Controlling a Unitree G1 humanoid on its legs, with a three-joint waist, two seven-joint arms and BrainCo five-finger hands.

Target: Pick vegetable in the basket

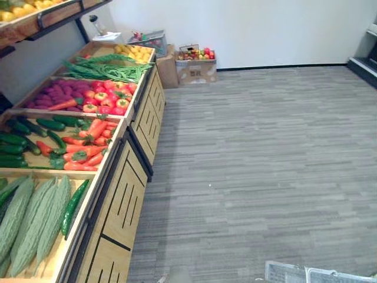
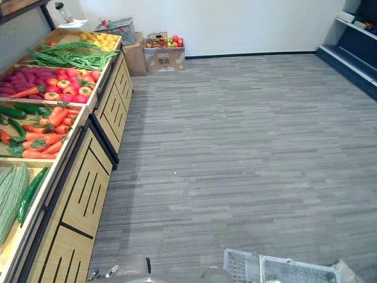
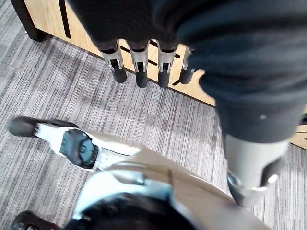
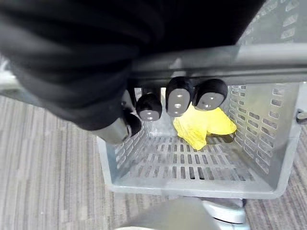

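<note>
Bright, even light falls throughout, leaving only soft, faint shadows on the grey floor (image 1: 265,147).

No text, number or sign can be read. The cardboard box (image 2: 165,60) by the far wall carries a dark printed mark on its front, too small to make out.
</note>
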